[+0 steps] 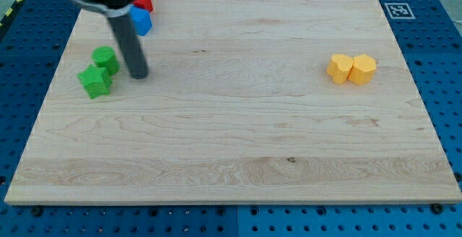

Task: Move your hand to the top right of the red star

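A red block, partly hidden behind my rod, sits at the view's top left of the wooden board; its shape cannot be made out. A blue block touches it just below. My tip rests on the board below both, about a hundred pixels under the red block and just right of a green round block. A green star block lies below and left of the tip.
A yellow heart-shaped block and a yellow hexagon block stand side by side, touching, at the view's right. A marker tag sits off the board's top right corner. Blue pegboard surrounds the board.
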`<state>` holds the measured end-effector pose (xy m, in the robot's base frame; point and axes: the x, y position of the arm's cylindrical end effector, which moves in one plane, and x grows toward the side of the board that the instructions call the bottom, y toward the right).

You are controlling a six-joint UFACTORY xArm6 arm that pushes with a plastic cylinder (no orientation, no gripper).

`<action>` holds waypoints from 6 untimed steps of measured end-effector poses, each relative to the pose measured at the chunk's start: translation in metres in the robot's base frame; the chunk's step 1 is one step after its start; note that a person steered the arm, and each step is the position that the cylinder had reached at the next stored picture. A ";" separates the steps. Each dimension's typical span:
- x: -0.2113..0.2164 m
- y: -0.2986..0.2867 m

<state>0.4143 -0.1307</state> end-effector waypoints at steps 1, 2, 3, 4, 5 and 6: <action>0.002 0.038; -0.002 0.038; -0.056 0.038; -0.129 0.038; -0.203 0.029; -0.221 0.025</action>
